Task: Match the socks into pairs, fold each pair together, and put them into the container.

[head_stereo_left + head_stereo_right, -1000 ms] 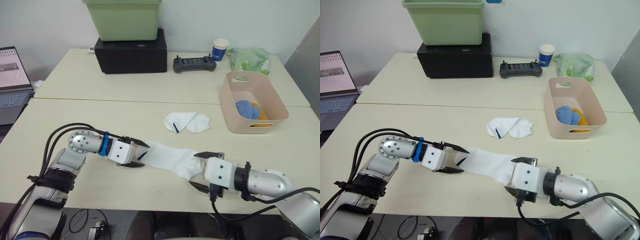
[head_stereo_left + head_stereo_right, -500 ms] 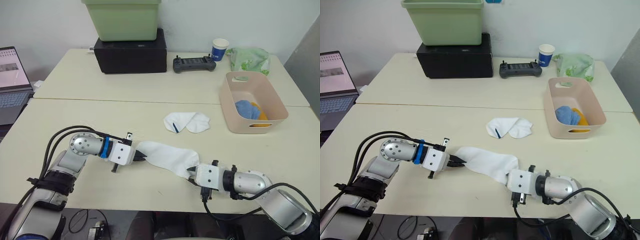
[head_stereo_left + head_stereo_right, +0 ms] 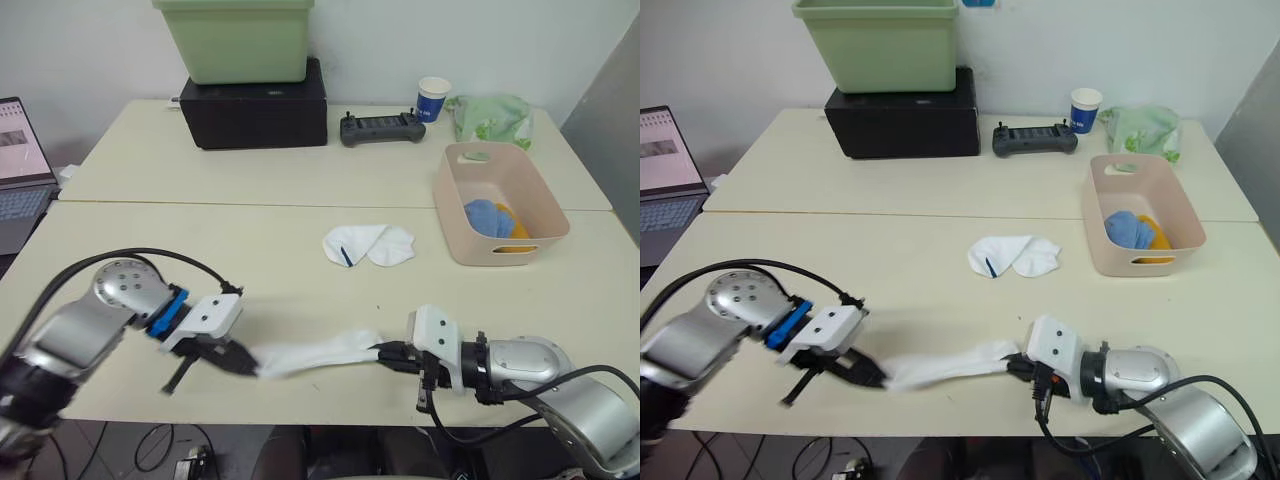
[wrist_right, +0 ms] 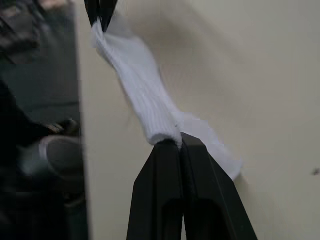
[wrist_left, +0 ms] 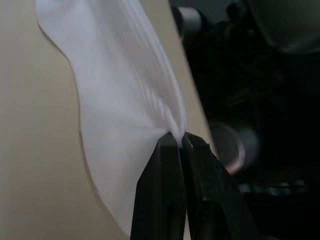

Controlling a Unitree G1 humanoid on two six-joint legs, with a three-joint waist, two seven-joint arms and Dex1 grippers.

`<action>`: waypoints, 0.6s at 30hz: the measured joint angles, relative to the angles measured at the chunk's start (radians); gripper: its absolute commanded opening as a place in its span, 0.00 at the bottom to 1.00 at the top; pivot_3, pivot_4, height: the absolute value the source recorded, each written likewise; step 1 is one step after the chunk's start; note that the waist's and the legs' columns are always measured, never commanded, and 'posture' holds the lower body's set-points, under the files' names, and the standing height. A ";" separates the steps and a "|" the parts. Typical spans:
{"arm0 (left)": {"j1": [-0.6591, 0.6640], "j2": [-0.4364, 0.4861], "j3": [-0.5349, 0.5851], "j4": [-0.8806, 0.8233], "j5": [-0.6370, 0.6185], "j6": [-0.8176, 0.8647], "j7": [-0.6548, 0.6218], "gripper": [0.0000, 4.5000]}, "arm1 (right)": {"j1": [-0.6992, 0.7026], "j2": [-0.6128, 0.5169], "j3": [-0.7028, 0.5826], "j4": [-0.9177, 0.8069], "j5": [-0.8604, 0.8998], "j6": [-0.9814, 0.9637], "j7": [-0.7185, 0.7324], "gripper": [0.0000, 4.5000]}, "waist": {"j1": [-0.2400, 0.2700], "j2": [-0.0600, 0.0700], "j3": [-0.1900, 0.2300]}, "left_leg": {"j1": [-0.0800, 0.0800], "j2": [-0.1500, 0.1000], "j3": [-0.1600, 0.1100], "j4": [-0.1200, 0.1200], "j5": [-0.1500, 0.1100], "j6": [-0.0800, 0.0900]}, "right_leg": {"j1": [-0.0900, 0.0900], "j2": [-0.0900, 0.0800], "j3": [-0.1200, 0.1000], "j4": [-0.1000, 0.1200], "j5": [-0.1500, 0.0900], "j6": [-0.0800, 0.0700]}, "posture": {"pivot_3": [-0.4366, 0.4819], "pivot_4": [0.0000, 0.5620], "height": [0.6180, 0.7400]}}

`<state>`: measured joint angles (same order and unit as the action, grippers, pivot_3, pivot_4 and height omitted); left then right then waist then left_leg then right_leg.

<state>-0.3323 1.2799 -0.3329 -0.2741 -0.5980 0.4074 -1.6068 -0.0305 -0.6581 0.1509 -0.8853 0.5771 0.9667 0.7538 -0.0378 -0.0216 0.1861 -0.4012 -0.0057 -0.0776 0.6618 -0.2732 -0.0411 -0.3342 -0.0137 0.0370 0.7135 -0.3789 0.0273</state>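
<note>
A white sock (image 3: pixel 310 353) is stretched out near the table's front edge. My left gripper (image 3: pixel 247 367) is shut on its left end and my right gripper (image 3: pixel 380 352) is shut on its right end. Both wrist views show the black fingers (image 5: pixel 172 165) pinched on the white fabric (image 4: pixel 150 102). A second white sock (image 3: pixel 368 244), folded, with a thin dark mark, lies in the middle of the table. The pale pink container (image 3: pixel 455 222) stands at the right and holds a light blue sock (image 3: pixel 486 216) and a mustard-orange sock (image 3: pixel 512 226).
At the back stand a green bin (image 3: pixel 235 38) on a black box (image 3: pixel 252 104), a black controller (image 3: pixel 379 129), a paper cup (image 3: pixel 432 98) and a pale green bag (image 3: pixel 492 117). A laptop (image 3: pixel 20 150) sits at the left edge.
Both grippers went from open to shut on the ends of the white sock. The sock has been pulled toward the front edge and stretched thinner. The left arm swung left and toward the front edge.
</note>
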 measured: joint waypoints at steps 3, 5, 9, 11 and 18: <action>-0.054 -0.017 -0.062 0.006 -0.044 0.158 0.000 0.00 | -0.018 0.051 -0.059 -0.005 0.125 0.145 -0.067 0.01 | 0.005 0.001 0.000 | 0.001 -0.001 0.000 0.000 0.000 0.000 | 0.001 0.000 0.000 0.000 0.000 0.000 | 0.48 0.27 0.88; -0.119 -0.105 -0.116 0.078 -0.003 0.221 0.001 0.00 | -0.042 0.101 -0.075 0.018 0.156 0.214 -0.134 0.01 | 0.008 0.001 0.000 | 0.001 -0.001 0.000 0.000 0.000 0.000 | 0.001 0.001 0.000 0.001 0.000 0.000 | 0.48 0.27 0.88; -0.255 -0.291 -0.188 0.290 0.127 0.259 0.011 0.00 | -0.100 0.165 -0.075 0.105 0.149 0.308 -0.257 0.01 | 0.006 -0.001 0.000 | -0.002 -0.001 0.000 0.001 0.000 0.000 | -0.003 0.002 0.001 0.000 0.000 0.000 | 0.48 0.27 0.88; -0.326 -0.365 -0.205 0.413 0.210 0.226 0.028 0.00 | -0.126 0.163 -0.075 0.151 0.133 0.333 -0.297 0.01 | 0.005 -0.001 0.000 | -0.004 -0.001 0.000 0.001 0.000 0.000 | -0.005 0.002 0.001 0.000 0.000 0.000 | 0.48 0.27 0.88; -0.455 -0.529 -0.208 0.685 0.363 0.077 0.039 0.00 | -0.202 0.165 -0.075 0.278 0.050 0.318 -0.375 0.01 | 0.005 0.002 -0.001 | -0.007 0.000 0.000 0.002 0.001 0.000 | -0.008 0.001 0.000 0.004 0.000 0.000 | 0.48 0.27 0.88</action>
<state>-0.7877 0.7507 -0.5412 0.4107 -0.2349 0.4845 -1.5679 -0.2322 -0.4935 0.0761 -0.6071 0.6266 1.2850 0.3787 -0.0332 -0.0197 0.1850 -0.4081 -0.0062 -0.0777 0.6643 -0.2726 -0.0411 -0.3426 -0.0124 0.0374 0.7173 -0.3787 0.0271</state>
